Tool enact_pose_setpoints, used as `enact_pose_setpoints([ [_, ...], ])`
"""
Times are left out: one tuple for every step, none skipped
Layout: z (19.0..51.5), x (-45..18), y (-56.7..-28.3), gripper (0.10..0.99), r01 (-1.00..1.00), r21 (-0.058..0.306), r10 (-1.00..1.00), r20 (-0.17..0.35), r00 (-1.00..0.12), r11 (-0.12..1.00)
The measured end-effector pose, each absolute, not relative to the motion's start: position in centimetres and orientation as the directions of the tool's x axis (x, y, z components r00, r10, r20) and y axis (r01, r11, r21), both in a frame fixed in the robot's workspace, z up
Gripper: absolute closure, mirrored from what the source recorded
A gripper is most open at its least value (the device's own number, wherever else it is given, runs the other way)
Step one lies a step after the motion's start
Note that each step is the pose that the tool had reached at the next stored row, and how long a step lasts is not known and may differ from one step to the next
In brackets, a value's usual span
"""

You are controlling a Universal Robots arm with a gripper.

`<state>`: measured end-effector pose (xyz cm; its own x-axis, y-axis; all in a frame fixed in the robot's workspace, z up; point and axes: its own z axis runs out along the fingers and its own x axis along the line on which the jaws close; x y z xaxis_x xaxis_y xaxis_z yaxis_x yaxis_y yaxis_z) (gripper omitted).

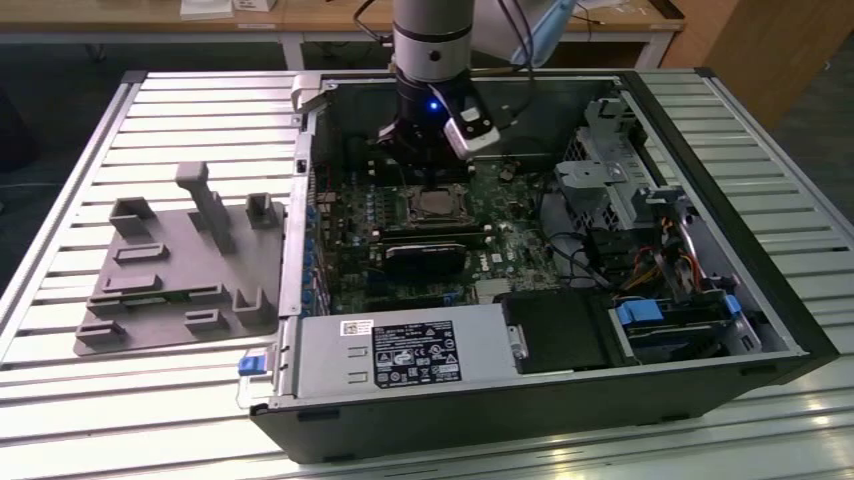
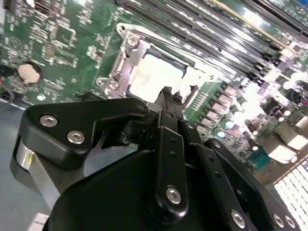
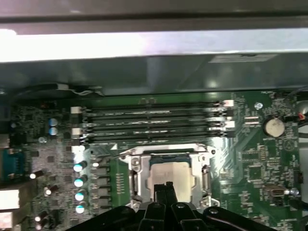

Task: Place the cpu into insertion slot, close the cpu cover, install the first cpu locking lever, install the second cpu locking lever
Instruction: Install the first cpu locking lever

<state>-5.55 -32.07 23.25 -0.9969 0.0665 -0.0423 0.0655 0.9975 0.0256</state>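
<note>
Gripper (image 3: 166, 186), seemingly closed and empty, hangs just above the seated cpu (image 3: 183, 177).

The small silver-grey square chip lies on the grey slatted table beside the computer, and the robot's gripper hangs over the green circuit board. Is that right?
No. The small silver-grey square chip sits in the metal-rimmed socket on the green circuit board, as the first wrist view shows. The gripper does hang over it.

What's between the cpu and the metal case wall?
Long black memory slots lie between the cpu and the case wall, seen in the first wrist view.
</note>
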Motion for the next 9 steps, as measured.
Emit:
enact_pose_setpoints([
  [23.2,-5.8,-32.1,0.984,0.066,0.026,0.067,-0.042,-0.997,0.998],
  [23.3,-6.0,-32.1,0.984,0.066,0.026,0.067,-0.042,-0.997,0.997],
  [23.3,-6.2,-32.1,0.984,0.066,0.026,0.067,-0.042,-0.997,0.997],
  [23.3,-6.4,-32.1,0.984,0.067,0.026,0.068,-0.042,-0.997,0.997],
  [23.2,-6.7,-32.1,0.984,0.067,0.026,0.068,-0.043,-0.997,0.997],
  [23.2,-6.9,-32.1,0.984,0.068,0.026,0.069,-0.043,-0.997,0.997],
  [23.3,-7.2,-32.1,0.984,0.068,0.026,0.069,-0.043,-0.997,0.997],
  [23.3,-7.4,-32.1,0.984,0.069,0.026,0.070,-0.043,-0.997,0.997],
  [23.2,-7.6,-32.1,0.984,0.069,0.026,0.070,-0.043,-0.997,0.997],
])
